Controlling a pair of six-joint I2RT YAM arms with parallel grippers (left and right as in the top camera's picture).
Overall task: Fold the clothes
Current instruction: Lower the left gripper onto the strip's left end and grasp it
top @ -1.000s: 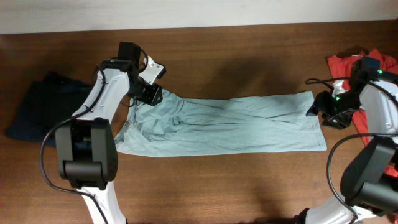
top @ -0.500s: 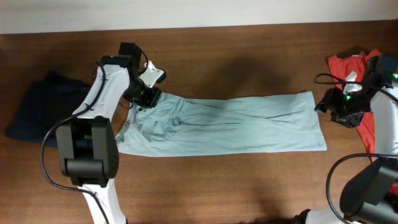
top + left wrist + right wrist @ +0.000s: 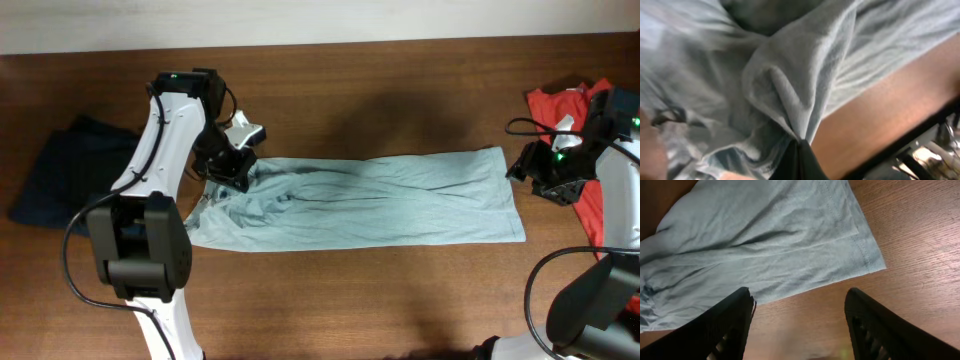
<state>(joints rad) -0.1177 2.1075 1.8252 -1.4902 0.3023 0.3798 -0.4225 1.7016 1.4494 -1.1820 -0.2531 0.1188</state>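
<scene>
The clothes (image 3: 370, 200), a pale blue-green trouser-like garment, lie spread lengthwise across the brown table. My left gripper (image 3: 232, 172) sits at the garment's upper left waist corner, shut on a pinched fold of the cloth (image 3: 790, 95); its dark fingers (image 3: 801, 162) press together at the bottom of the left wrist view. My right gripper (image 3: 535, 180) hovers just past the leg ends at the right, open, with only bare wood between its fingers (image 3: 730, 325). The hem of the clothes (image 3: 860, 250) lies ahead of it.
A dark navy garment (image 3: 65, 180) is heaped at the left edge of the table. A bright red garment (image 3: 590, 110) lies at the right, partly under my right arm. The table's far edge meets a pale wall along the top.
My left gripper has shut on the waist corner and pulled it slightly toward the table's near edge, bunching the cloth. My right gripper has risen slightly, just past the leg ends.
</scene>
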